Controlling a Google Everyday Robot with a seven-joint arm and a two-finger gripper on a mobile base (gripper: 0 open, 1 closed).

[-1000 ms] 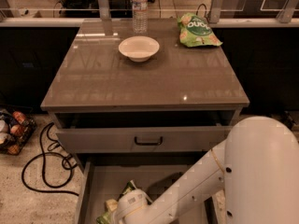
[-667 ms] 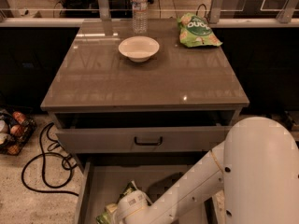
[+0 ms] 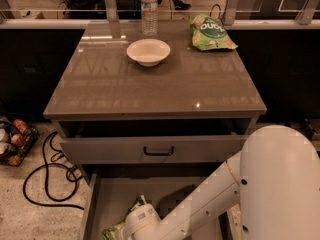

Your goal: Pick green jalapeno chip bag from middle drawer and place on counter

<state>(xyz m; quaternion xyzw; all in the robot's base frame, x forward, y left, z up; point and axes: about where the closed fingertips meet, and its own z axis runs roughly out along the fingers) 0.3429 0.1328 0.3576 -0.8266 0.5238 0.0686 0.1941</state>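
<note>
The gripper (image 3: 139,223) sits low in the middle drawer (image 3: 89,210), at the near edge of the view, on the end of the white arm that slants down from the right. The claw is partly open and closing, but whether it has hold of anything cannot be told; its working end is hidden.

The green jalapeno chip bag (image 3: 118,230) lies against the claw's left side, touching or almost touching it, on the drawer floor. Only a crumpled green strip shows, so its long axis cannot be judged and no lettering on it can be read. There is only one arm, so the coming move depends on that small leftward and downward offset.

Just beyond the claw and above it is the closed upper drawer front (image 3: 115,150) with its black handle. Further up and back is the counter (image 3: 165,91), which carries a bowl (image 3: 148,51), a water bottle (image 3: 149,4) and, far right, a paler green bag (image 3: 211,33) whose rounded white letters are unreadable.
</note>
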